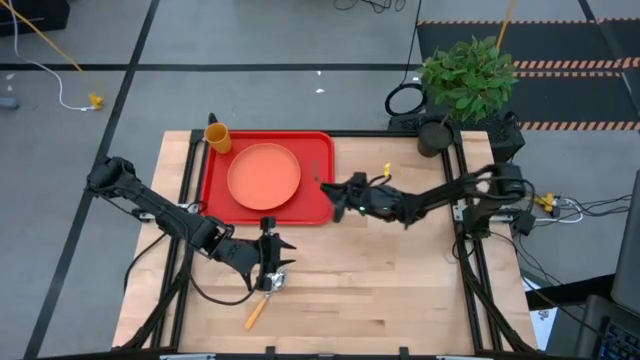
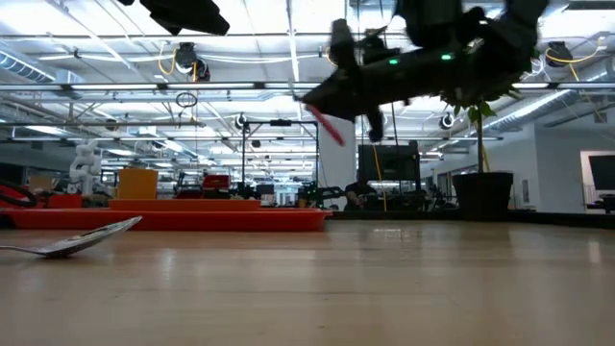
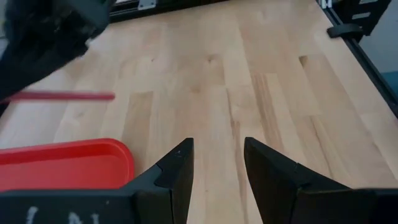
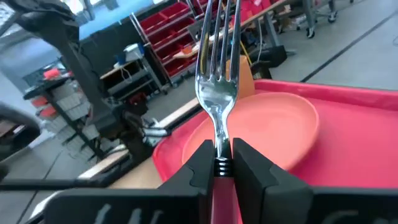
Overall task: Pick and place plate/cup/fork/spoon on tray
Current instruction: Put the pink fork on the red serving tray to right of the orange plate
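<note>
Landmark: red tray [image 1: 318,172], at the far left part of the bench [image 1: 400,280].

Plate: plate [image 1: 264,175] lies flat in the middle of the tray.

Cup: cup [image 1: 217,137] stands at the tray's far left corner; whether it is inside the rim or just beyond it, cannot tell.

Fork: fork [image 4: 217,81] is gripped at its neck, tines pointing out ahead toward the plate, pink handle trailing back. In the low view it hangs tilted, clear of the bench.

Right jaws: right gripper [image 1: 330,188] is pinched tight on the fork, raised over the tray's right rim. Judged reason for the hold: a grip at the neck keeps the tines leading, so the fork can be laid on bare tray beside the plate.

Spoon: spoon [image 1: 262,303] lies on the bench well on the near side of the tray, orange handle pointing away from it.

Left jaws: left gripper [image 1: 272,268] stands part open with nothing between the fingers, raised high over the bench, between spoon and tray. Judged reason: waiting, not lined up to take the spoon.
</note>
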Tool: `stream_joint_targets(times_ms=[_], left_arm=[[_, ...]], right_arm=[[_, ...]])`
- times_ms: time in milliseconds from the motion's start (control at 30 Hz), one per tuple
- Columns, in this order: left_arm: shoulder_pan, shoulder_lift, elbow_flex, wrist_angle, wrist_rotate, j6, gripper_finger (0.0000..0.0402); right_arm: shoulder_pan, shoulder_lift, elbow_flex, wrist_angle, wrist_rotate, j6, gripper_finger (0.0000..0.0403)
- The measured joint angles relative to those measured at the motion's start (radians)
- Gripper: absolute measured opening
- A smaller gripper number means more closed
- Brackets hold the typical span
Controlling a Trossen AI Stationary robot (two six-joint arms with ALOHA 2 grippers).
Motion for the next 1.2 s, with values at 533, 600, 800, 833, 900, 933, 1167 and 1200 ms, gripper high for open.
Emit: stream_joint_targets(times_ms=[533, 600, 800, 833, 900, 933, 1167, 1200], left_arm=[[-0.05, 0.0, 0.0, -0.027, 0.0, -0.056, 0.0145], [-0.05, 0.0, 0.0, -0.027, 0.0, -0.056, 0.0145], [-0.05, 0.0, 0.0, -0.034, -0.001, -0.051, 0.0145], [-0.05, 0.0, 0.0, -0.034, -0.001, -0.051, 0.0145], [-0.05, 0.0, 0.0, -0.033, -0.001, -0.051, 0.0145], [-0.05, 0.0, 0.0, -0.034, -0.001, -0.051, 0.0145], [-0.05, 0.0, 0.0, -0.033, -0.003, -0.039, 0.0145], [-0.05, 0.0, 0.0, -0.033, -0.003, -0.039, 0.0145]], right_arm=[[-0.015, 0.366, 0.387, -0.003, 0.105, 0.13, 0.0023], [-0.016, 0.4, 0.419, -0.003, 0.102, 0.145, 0.0024], [-0.026, 0.472, 0.472, -0.024, 0.127, 0.182, 0.0023], [-0.029, 0.477, 0.472, -0.034, 0.155, 0.186, 0.0023], [-0.031, 0.477, 0.472, -0.076, 0.21, 0.184, 0.0023], [-0.031, 0.476, 0.472, -0.092, 0.239, 0.175, 0.0023], [-0.023, 0.476, 0.472, -0.216, 0.4, 0.218, 0.0023], [-0.023, 0.476, 0.472, -0.238, 0.423, 0.235, 0.0023]])
